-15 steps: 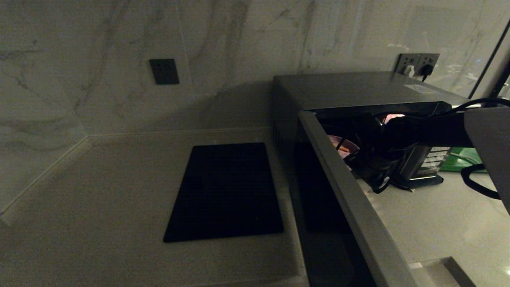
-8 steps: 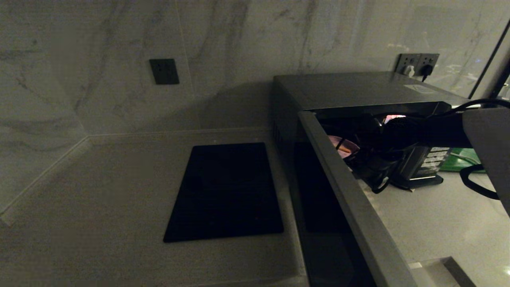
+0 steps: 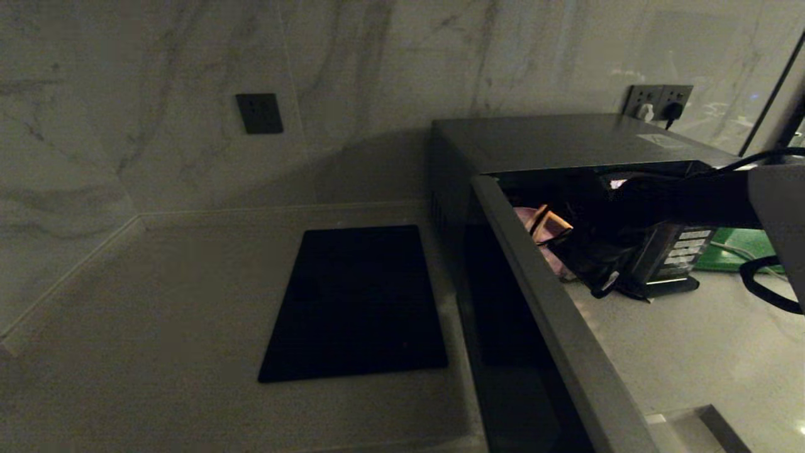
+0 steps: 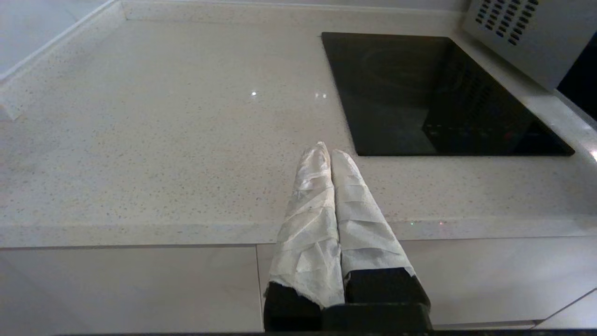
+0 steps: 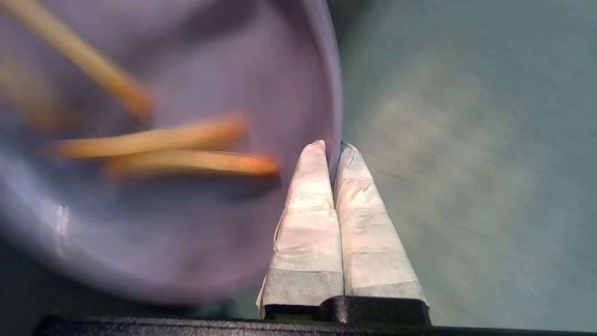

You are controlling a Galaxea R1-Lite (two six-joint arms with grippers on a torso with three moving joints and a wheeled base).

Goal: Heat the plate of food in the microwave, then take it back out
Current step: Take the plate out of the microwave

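- The left gripper (image 4: 330, 156) hangs over the front edge of the pale counter (image 4: 154, 140), its two wrapped fingers pressed together with nothing between them; this arm sits idle.
- Ahead of it and toward the microwave, the flat black cooktop (image 3: 358, 302) lies set into the counter.
- The microwave (image 3: 566, 141) stands just beside the cooktop, its door (image 3: 553, 314) swung wide open toward the robot.
- The plate of food (image 3: 544, 229) is at the mouth of the microwave, tilted it seems, though the head view is dark there; a few orange sticks lie on the lavender plate (image 5: 186, 140).
- The right gripper (image 5: 334, 151) points steeply down at the opening from the right, the black arm (image 3: 685, 201) stretched across the button panel. Its wrapped fingers are pinched tight on the plate's rim, one inside, one outside.
- A green board (image 3: 736, 248) lies beyond the arm.
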